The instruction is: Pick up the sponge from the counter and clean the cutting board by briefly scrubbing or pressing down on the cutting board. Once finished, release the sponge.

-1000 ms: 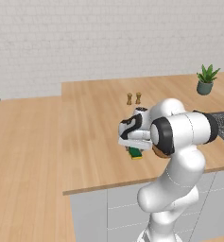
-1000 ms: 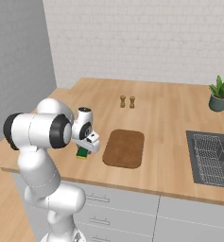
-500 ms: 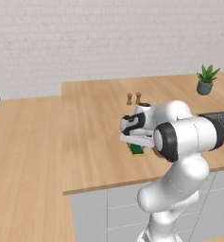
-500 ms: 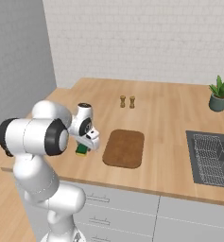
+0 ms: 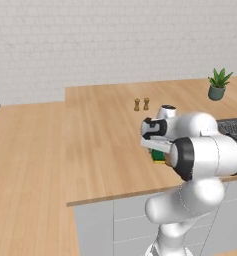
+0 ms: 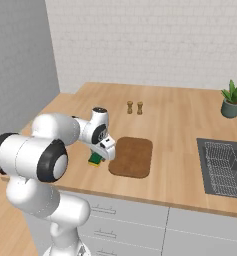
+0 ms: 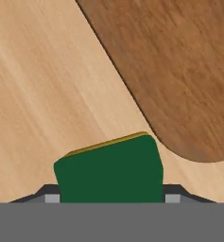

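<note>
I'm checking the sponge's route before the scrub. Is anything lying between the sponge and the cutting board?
Nothing visible. The sponge sits between the gripper fingers, and bare counter separates it from the cutting board right beside it.

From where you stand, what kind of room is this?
It looks like a kitchen, computer-rendered. A long wooden counter sits on grey cabinet fronts, with a sink set into it and a cutting board lying on top. A potted plant stands near the white brick wall.
</note>
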Tool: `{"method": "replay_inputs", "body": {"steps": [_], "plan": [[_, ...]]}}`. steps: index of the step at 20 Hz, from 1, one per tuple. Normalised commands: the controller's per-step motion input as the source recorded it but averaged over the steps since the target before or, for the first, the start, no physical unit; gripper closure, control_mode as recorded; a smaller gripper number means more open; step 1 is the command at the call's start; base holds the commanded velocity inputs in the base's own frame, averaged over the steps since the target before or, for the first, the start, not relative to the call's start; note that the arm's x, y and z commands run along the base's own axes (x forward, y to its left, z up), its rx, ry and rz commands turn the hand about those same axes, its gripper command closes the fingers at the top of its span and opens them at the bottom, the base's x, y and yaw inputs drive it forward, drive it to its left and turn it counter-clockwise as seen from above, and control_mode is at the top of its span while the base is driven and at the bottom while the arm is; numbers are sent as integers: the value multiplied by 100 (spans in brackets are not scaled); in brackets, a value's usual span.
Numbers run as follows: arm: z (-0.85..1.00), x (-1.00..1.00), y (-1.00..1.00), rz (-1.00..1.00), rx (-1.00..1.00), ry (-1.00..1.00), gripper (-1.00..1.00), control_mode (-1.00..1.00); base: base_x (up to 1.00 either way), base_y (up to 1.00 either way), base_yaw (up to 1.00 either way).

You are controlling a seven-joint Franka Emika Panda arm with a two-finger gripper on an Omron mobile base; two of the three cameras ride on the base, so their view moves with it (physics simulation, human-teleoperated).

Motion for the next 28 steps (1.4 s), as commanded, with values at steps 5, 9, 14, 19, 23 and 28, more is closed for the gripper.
{"method": "replay_inputs", "body": {"steps": [5, 9, 14, 19, 23, 28], "plan": [[0, -20, -30, -13, 0, 1, 100, -100, 0, 0, 0], [0, 0, -45, -16, 0, 4, 100, -100, 0, 0, 0], [0, 8, -37, -11, 0, 7, 100, -100, 0, 0, 0], [-18, 15, -28, -9, 0, 6, 100, -100, 0, 0, 0], [-28, 12, -17, -8, 0, 0, 100, -100, 0, 0, 0], [-27, 23, -13, -6, 0, 0, 100, -100, 0, 0, 0]]}}
